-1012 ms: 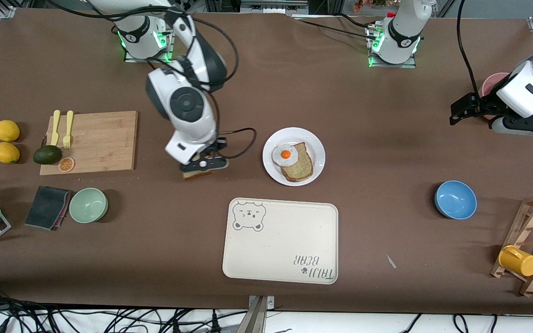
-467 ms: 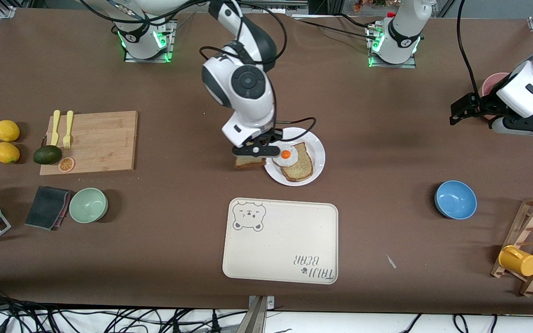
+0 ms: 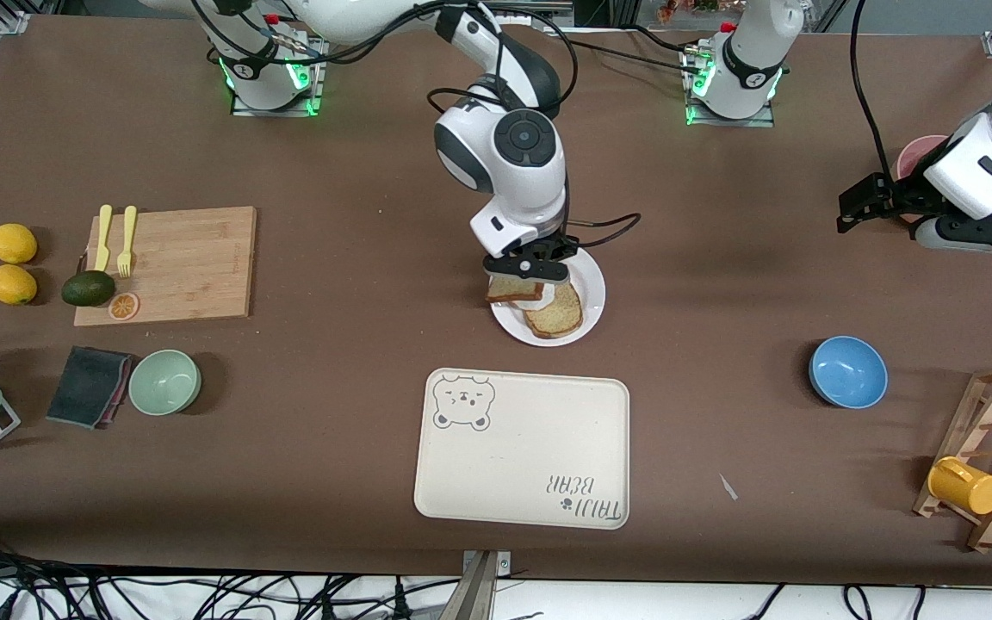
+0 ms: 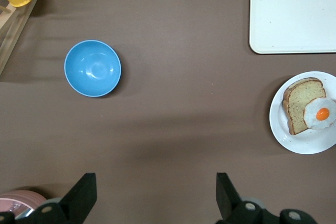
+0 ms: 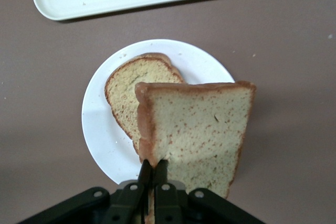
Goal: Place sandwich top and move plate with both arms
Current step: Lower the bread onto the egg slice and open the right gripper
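Right fingers (image 5: 153, 174) pressed together on one crust edge of the top slice (image 5: 195, 129), held in the air over the plate (image 5: 100, 124) and not squarely over the lower slice (image 5: 134, 85), which lies on the plate. Egg mostly hidden under the held slice in the right wrist view; seen sitting on the lower slice (image 4: 299, 103) in the left wrist view. Gripped by an edge only, with the free end overhanging the plate rim toward the bare bench (image 3: 720, 284): likely to sag, swing or slip out if jolted. Released from here, likely to land skewed, half off the plate, or to tip onto the bench. Lowered too hard, could shove the egg off or nudge the plate. Needs shifting toward the plate's middle first. Left fingers (image 4: 155, 195) spread wide, holding nothing, waiting over bare bench at the left arm's end, well apart from the plate (image 4: 307, 142). Tray (image 3: 522, 448) nearer the camera than the plate, untouched.
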Action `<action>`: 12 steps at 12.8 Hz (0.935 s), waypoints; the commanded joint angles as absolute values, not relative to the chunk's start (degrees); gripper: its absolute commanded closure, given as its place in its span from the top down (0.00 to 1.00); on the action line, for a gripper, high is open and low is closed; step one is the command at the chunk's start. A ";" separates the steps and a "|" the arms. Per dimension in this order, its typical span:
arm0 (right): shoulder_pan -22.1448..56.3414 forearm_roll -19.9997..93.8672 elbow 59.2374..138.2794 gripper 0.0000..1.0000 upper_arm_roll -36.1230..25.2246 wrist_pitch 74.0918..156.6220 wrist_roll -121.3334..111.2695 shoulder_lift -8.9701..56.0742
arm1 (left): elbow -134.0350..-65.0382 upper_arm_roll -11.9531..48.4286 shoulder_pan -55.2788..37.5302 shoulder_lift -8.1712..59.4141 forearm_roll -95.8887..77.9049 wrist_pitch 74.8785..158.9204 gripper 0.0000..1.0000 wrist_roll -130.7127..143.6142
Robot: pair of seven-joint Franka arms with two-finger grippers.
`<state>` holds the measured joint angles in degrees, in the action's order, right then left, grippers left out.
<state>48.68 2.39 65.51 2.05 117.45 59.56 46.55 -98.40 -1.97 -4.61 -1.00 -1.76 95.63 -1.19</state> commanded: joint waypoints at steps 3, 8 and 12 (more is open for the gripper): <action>49.48 3.16 62.49 0.00 1.32 119.70 60.99 50.80 | -97.38 -1.76 -4.57 -0.70 0.44 94.57 1.00 -1.05; 49.40 3.16 62.58 0.32 1.06 121.29 61.08 51.59 | -97.47 -1.84 -4.57 -0.70 0.44 94.57 1.00 -1.05; 49.48 3.25 62.58 0.76 0.09 121.03 60.65 50.98 | -97.21 -1.93 -4.31 -0.35 -0.35 94.57 1.00 -0.53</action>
